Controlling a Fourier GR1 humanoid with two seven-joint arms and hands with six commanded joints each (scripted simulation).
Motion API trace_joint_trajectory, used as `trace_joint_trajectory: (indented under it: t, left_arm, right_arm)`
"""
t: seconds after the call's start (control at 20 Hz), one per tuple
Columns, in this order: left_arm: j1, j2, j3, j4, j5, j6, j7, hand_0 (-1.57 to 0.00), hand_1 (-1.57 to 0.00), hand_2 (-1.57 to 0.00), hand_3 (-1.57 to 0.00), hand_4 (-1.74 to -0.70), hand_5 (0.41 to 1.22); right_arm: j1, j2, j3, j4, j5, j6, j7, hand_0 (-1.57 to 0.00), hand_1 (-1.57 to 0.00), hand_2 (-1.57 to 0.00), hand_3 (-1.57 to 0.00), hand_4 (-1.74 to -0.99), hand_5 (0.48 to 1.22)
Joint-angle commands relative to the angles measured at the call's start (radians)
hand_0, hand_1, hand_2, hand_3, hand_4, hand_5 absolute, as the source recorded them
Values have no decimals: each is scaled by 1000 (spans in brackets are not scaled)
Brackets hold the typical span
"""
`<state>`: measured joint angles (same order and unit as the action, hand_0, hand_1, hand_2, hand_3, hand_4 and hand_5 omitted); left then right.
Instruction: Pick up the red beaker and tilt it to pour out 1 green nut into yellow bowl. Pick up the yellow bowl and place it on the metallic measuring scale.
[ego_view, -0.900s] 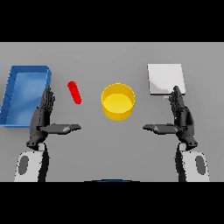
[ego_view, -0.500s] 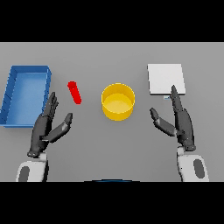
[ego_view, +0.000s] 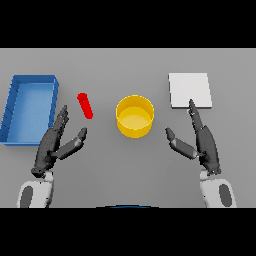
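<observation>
Head view shows the red beaker (ego_view: 85, 105) standing upright on the grey surface (ego_view: 128, 165), between the blue tray (ego_view: 30, 107) and the yellow bowl (ego_view: 135, 116), apart from both. The metallic measuring scale (ego_view: 189, 90) sits well to the right of the bowl, with nothing on it.

The left hand (ego_view: 54, 145) hovers just below and left of the beaker, fingers straight and spread, thumb out towards the beaker, holding nothing. The right hand (ego_view: 200, 141) is likewise open and empty, its fingertips near the scale's lower edge, thumb pointing towards the bowl.

Risks, as I judge them: the beaker is slim and stands upright, so a hand closing on it from an angle could tip it over or flick it away, perhaps against the tray. Whether the green nut is inside cannot be seen; if the beaker is lifted mouth-down, the nut could drop out short of the bowl. A careless tilt near the bowl could also nudge the bowl off its spot.

Compared with half a second ago, the left hand has shifted up and right, closer to the beaker, with its thumb swung further outward. The right hand has changed little. Beaker, bowl, tray and scale have not moved.
</observation>
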<state>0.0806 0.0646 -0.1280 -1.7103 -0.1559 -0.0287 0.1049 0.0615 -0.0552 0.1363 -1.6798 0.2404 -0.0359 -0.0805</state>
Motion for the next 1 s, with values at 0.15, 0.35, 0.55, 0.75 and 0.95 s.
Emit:
trace_joint_trajectory:
  t: [0.15,0.35,0.55,0.75,0.95]
  left_arm:
    - [-131,5,55,172,26,-8,-26,1,1,1,1,-1178,650]
    - [-251,-5,75,335,4,5,-62,1,1,1,1,-1178,637]
    - [-339,3,99,440,7,-3,-116,1,1,1,1,-1197,646]
    - [-412,-5,92,525,-37,28,-123,1,1,1,1,-1197,661]
    - [-475,-13,112,604,-41,49,-131,1,1,1,1,-1203,671]
  right_arm:
    - [5,0,-11,-6,-29,13,-19,1,1,1,1,-1215,628]
    - [10,0,-12,-5,-37,21,-6,1,1,1,1,-1229,626]
    - [4,-8,-17,-4,-35,19,-11,1,1,1,1,-1218,626]
    - [14,0,-14,-4,-38,21,-16,1,1,1,1,-1226,631]
    - [16,-12,-28,-16,-56,29,-9,1,1,1,1,-1238,638]
